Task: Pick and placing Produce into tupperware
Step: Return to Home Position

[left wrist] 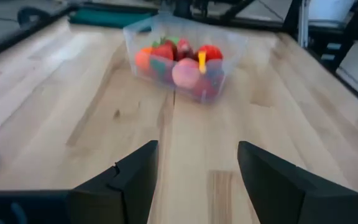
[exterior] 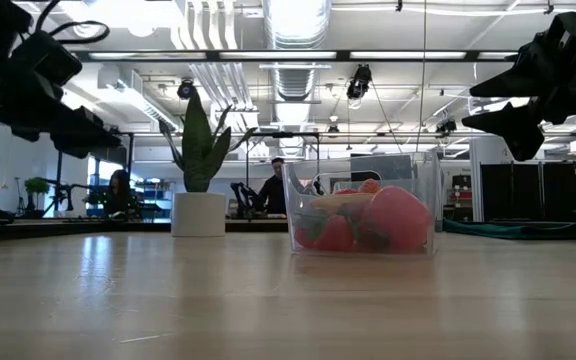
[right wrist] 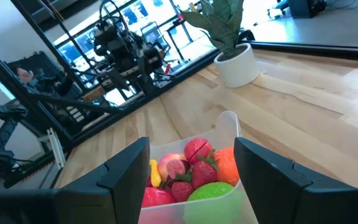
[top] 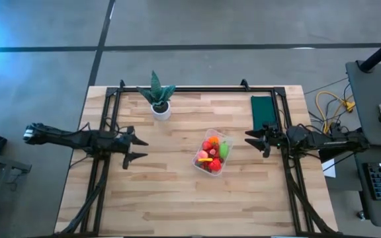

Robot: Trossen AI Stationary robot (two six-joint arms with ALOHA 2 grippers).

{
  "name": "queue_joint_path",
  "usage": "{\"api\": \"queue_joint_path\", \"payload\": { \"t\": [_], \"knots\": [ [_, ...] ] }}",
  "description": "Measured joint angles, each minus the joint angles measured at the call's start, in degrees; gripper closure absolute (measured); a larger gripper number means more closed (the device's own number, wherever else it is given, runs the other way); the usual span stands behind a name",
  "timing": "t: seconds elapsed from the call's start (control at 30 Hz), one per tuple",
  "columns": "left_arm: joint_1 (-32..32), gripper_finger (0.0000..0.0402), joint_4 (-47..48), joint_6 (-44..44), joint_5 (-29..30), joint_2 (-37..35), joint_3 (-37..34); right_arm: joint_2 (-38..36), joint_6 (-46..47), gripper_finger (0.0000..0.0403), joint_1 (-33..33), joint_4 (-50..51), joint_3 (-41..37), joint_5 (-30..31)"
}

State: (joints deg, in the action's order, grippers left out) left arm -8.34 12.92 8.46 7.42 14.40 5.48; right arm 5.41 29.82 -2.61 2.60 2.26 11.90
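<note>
- Clear plastic tub (top: 229, 141) stands near mid-bench, a little toward the right arm, and sits skewed to the edges of the wooden bench (top: 164, 198).
- The produce (top: 210, 156) lies heaped inside the tub. There are red, orange and pink pieces, one green piece on the side nearest the right arm, and a slim yellow piece among them.
- The lower pieces are covered by those on top, so the count cannot be told.
- The left fingers (top: 135, 143) hover over the bench's left side, well apart from the tub. They are about half open with nothing between them.
- The right fingers (top: 255, 140) hang just to the right of the tub and point toward it. They are parted and empty.
- In the low view both arms are cut off at the picture's upper corners, so only dark parts of them show.
- A spiky green plant (top: 157, 91) in a white pot (top: 162, 111) stands beyond the tub, near the far edge.
- A dark green cloth (top: 262, 108) lies flat by the far right corner. Its near end is partly covered by the right arm in the high view.
- Two people (exterior: 273, 186) sit in the room beyond the bench, too small to make out further.
</note>
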Motion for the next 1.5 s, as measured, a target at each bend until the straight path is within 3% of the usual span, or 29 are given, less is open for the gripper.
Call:
{"api": "queue_joint_path", "payload": {
  "t": [0.2, 0.6, 1.5],
  "knots": [
    [0.0, 0.0195, -5.1, 0.0, 0.0, 4.7, -0.2, 0.0, 0.0, 0.0177, 0.0, 0.0, 0.0, 0.0],
    [0.0, 0.0195, -4.9, -0.1, 0.0, 8.8, -0.4, 0.0, 0.0, 0.0177, 0.0, 0.0, 0.0, 0.0],
    [0.0, 0.0195, -5.6, -0.1, -0.3, 11.1, -1.8, 0.0, 0.0, 0.0177, 0.0, 0.0, 0.0, 0.0]
  ]
}}
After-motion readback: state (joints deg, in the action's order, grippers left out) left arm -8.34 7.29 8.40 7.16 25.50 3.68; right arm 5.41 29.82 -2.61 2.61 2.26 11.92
